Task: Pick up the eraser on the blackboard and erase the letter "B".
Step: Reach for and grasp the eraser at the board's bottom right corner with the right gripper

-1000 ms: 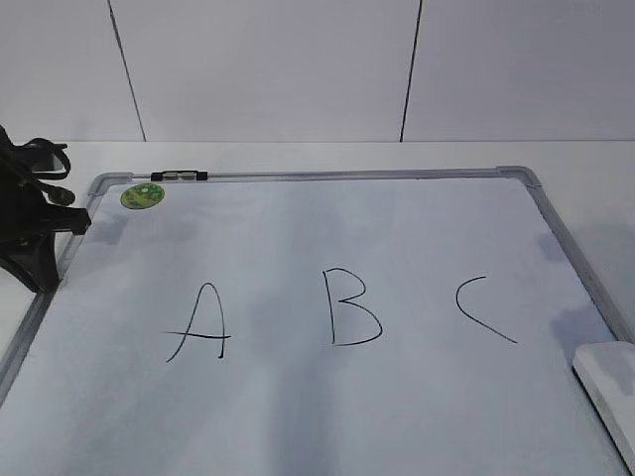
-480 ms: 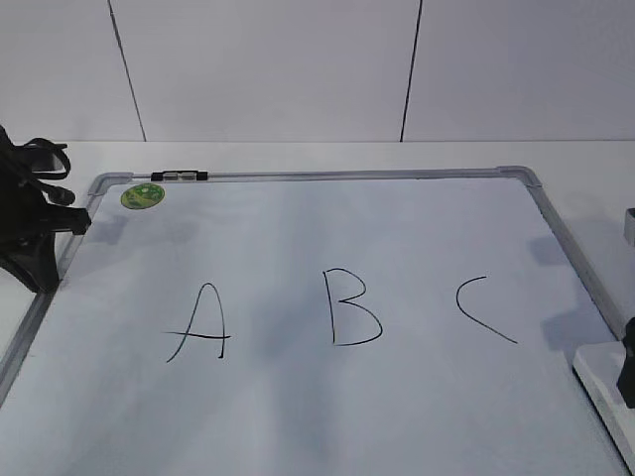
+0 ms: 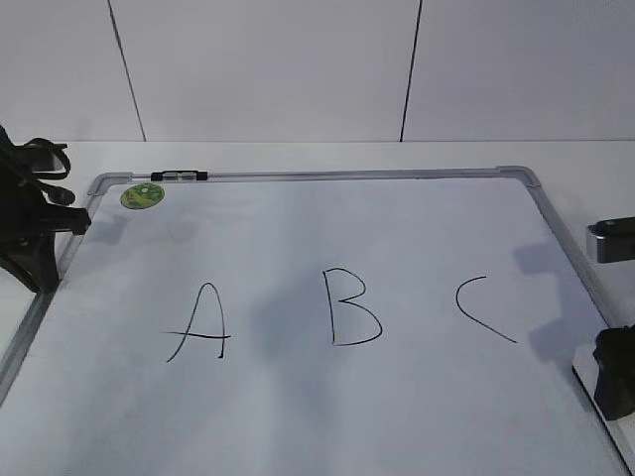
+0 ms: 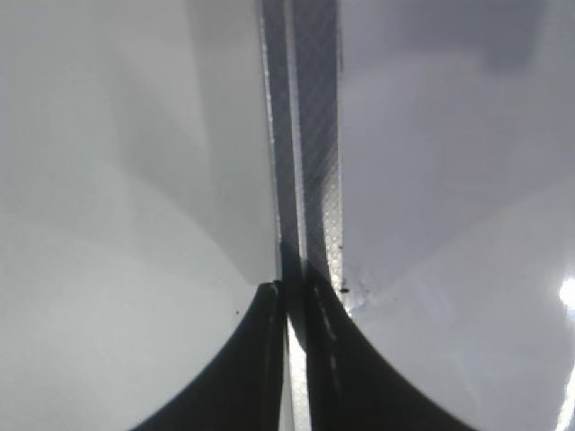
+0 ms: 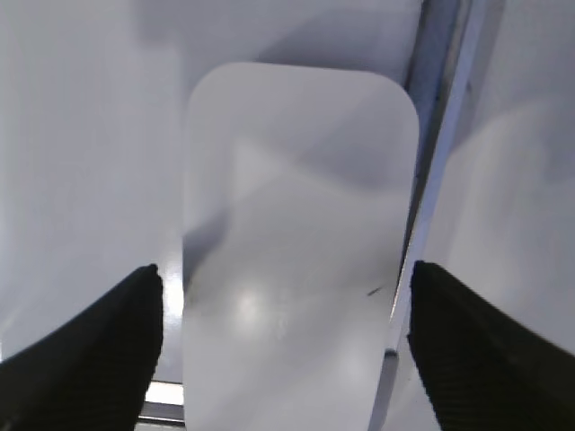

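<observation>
The blackboard [image 3: 397, 228] lies flat, the letter "B" [image 3: 352, 307] untouched at its middle. The eraser [image 5: 296, 242] sits by the right frame. The right gripper [image 5: 286, 337] hangs over it with jaws spread, holding nothing; next it must lower and clamp. The left gripper [image 4: 289, 310] is clenched.

Board flat on the bench, letters in a row, one arm at each side.

The large white dry-erase blackboard with its silver-grey frame [image 3: 541, 213] covers most of the bench. Across its middle run the hand-drawn letter "A" [image 3: 199, 323] on the left, the thin black letter "B" [image 3: 352, 307] in the centre and the "C" [image 3: 483, 310] on the right. A round green sticker [image 3: 142, 195] sits in the far-left corner, with a small black-and-silver marker [image 3: 180, 177] just behind it on the far frame. The white rounded-rectangular plastic eraser [image 5: 296, 242] lies at the near-right corner, beside the right frame, under the right gripper [image 5: 283, 346], whose fingers straddle it. The left gripper [image 4: 292, 301] sits over the left frame.
</observation>
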